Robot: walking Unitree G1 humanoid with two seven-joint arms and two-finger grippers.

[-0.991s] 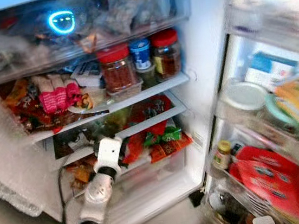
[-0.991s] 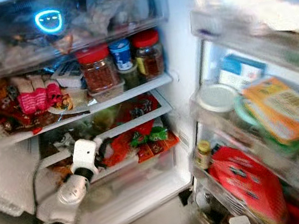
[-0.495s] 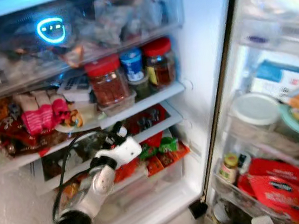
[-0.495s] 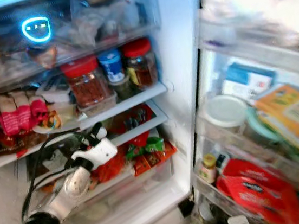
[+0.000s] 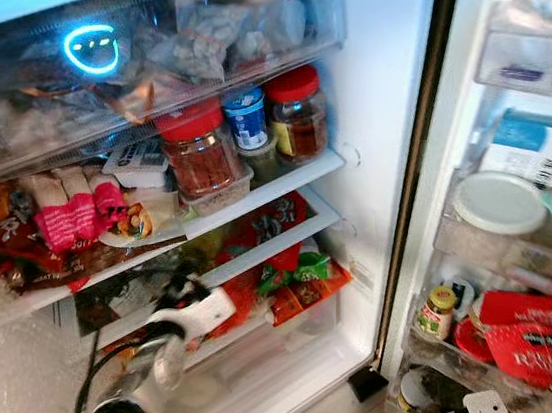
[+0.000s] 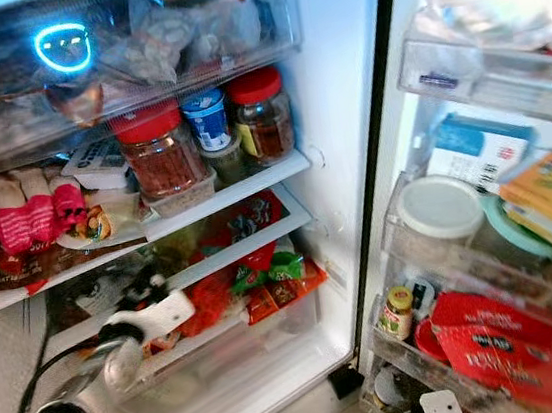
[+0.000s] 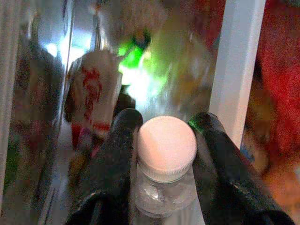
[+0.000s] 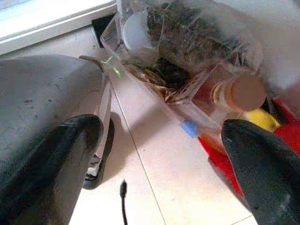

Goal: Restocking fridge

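Note:
The fridge stands open before me. My left gripper (image 7: 166,123) is shut on a clear bottle with a white cap (image 7: 166,146), one black finger on each side of its neck. Seen from the head, the left gripper (image 5: 178,291) reaches in at the lower left, just above the white edge of the lower shelf (image 5: 262,254) and beside red and green packets (image 5: 300,276). My right gripper (image 8: 161,129) is open with nothing in it. It hangs over the tiled floor (image 8: 178,187) near the bottom of the door bins.
Two red-lidded jars (image 5: 199,150) and a blue-lidded tub (image 5: 247,119) stand on the middle shelf. The clear drawer above is full of bags. The door bins on the right hold a white-lidded container (image 5: 497,204), a red packet (image 5: 550,346) and a small yellow-lidded jar (image 5: 437,313).
The head view has swung a little. My left gripper, with the bottle, reached out to the red packets, then drew back down and left, to just above the lower shelf's edge.

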